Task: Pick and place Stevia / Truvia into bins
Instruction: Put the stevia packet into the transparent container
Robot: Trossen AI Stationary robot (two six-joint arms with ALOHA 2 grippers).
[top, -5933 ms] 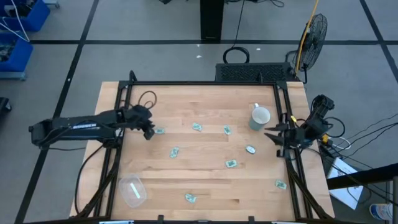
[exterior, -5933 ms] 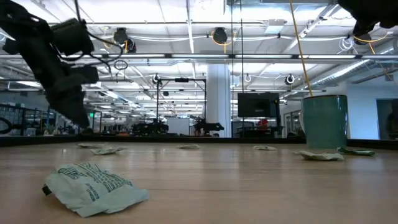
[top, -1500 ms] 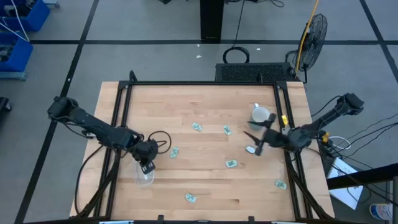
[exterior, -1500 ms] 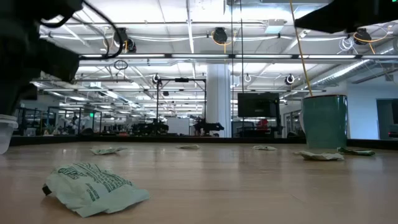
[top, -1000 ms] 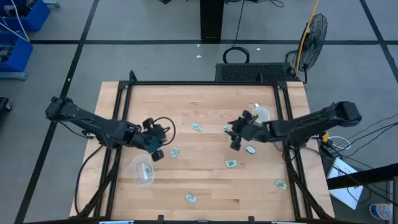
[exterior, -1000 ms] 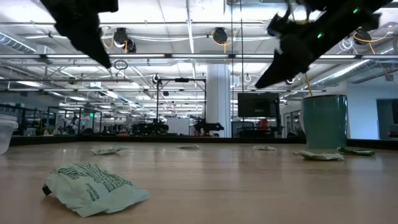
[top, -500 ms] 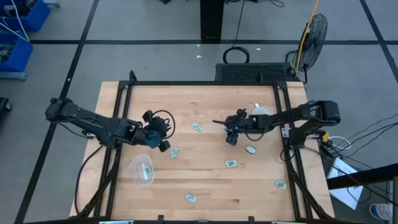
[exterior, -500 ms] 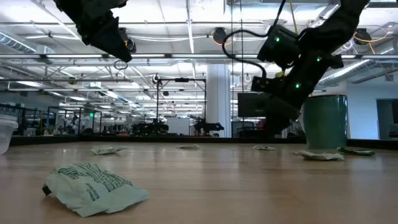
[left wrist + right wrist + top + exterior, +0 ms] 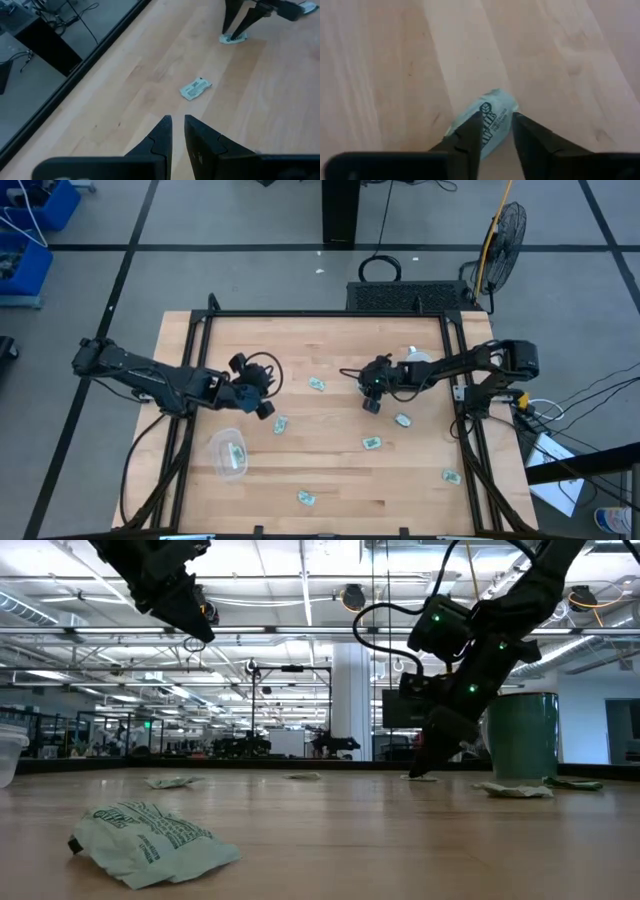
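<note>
Reaching across the table (image 9: 330,470) in the high view, the right gripper (image 9: 371,403) stands over a sachet near the table's middle, placed there to pick it. The left gripper (image 9: 262,406) hangs above the wood beside another sachet (image 9: 280,423), clear of the tub (image 9: 228,454), which sits near the left front edge with a sachet already inside. Further sachets lie scattered; the mug (image 9: 416,362) is behind the right arm. Half a second earlier, the right gripper was slightly higher and the left almost where it is now.

At table height, the right gripper (image 9: 424,768) points down with its tips at the surface on a sachet. The left gripper (image 9: 190,625) is raised well above the table. One crumpled sachet (image 9: 150,836) lies in front.

From the left wrist, the fingers (image 9: 162,135) are nearly together with a narrow gap, holding nothing. A sachet (image 9: 195,89) lies ahead.

From the right wrist, the fingers (image 9: 470,135) are parted around the target sachet (image 9: 490,122), not yet closed on it.
</note>
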